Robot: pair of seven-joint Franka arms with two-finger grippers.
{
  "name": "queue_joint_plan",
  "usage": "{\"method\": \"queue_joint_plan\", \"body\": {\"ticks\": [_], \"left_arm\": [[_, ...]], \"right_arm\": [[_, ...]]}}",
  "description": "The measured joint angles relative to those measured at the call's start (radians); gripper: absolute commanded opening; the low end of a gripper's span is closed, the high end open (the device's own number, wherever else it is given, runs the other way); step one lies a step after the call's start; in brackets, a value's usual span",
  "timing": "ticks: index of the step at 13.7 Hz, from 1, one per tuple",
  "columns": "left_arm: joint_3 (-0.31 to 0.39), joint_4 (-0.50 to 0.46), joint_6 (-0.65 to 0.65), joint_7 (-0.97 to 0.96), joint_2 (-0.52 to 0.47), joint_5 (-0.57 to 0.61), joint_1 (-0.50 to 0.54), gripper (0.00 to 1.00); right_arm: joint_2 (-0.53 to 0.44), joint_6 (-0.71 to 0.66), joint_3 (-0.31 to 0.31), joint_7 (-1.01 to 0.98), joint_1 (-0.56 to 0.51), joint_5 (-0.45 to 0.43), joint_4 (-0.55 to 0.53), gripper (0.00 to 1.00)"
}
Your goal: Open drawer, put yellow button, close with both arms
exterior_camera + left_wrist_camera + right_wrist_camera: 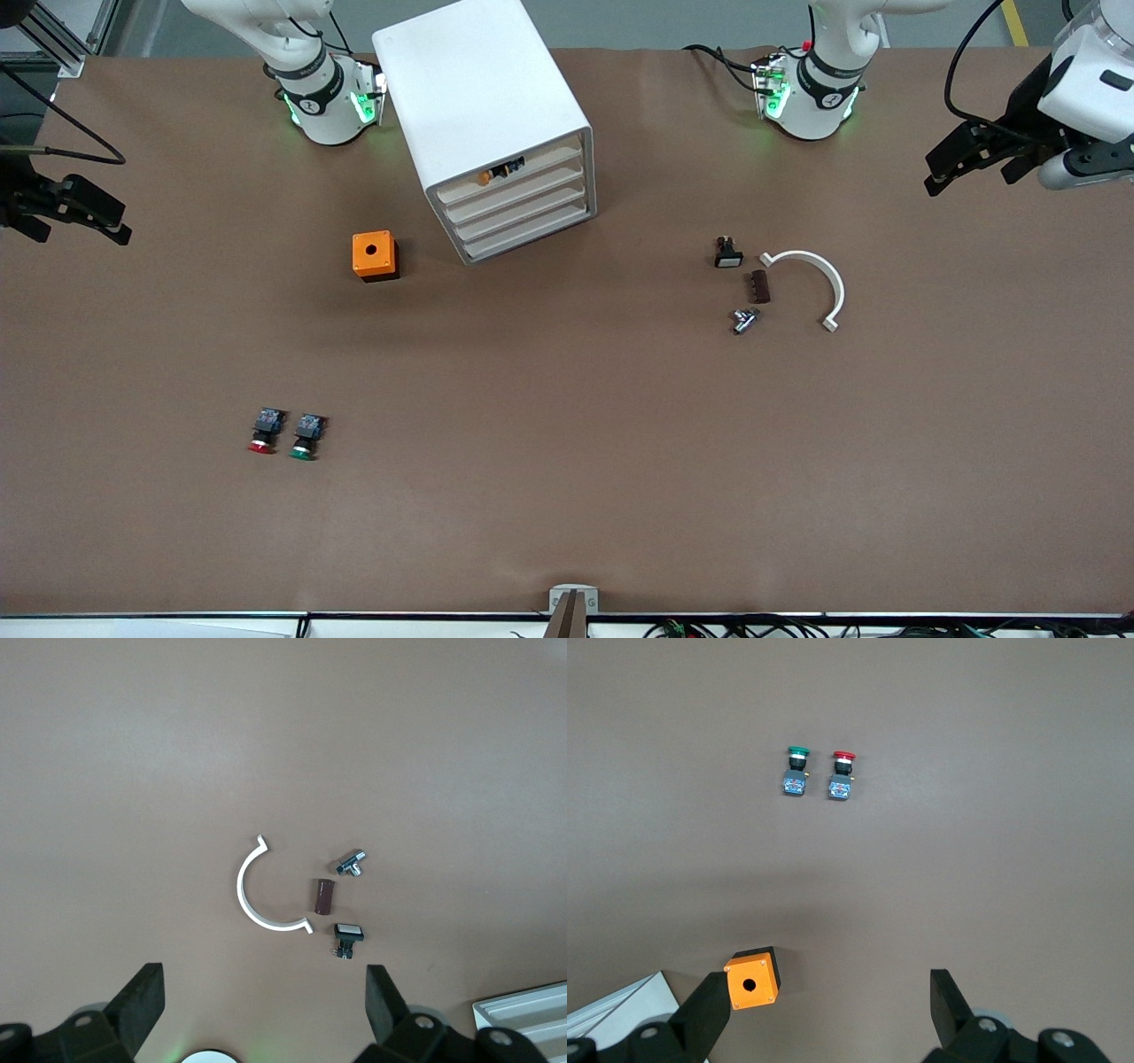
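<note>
- High over the table's edge at the left arm's end, the left gripper hangs with its two fingers spread wide, holding nothing and touching nothing.
- Under that gripper, on the brown table, sit four small parts close together: a white curved clip, a brown block, a metal fitting and a small black switch with a white face.
- At the right arm's end, the right gripper also hangs in the air with its fingers wide apart and empty.
- Below the right gripper lies an orange box with a round hole, and well away from it, nearer the front camera, a red-capped button and a green-capped button stand side by side.
- Between the two grippers and well apart from both stands the white cabinet; its top drawer is pushed in.
- Inside that top drawer's slot the yellow button lies, its orange-yellow cap showing at the front edge.
</note>
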Motion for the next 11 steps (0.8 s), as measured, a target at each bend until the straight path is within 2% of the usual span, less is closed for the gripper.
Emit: {"method": "queue_joint_plan", "body": {"ticks": [11], "left_arm": [[0.004, 0.003, -0.028, 0.085, 0.002, 0.007, 0.013, 1.00]], "right_arm": [[0.000, 0.000, 0.001, 0.000, 0.002, 0.000, 0.000, 1.00]]}}
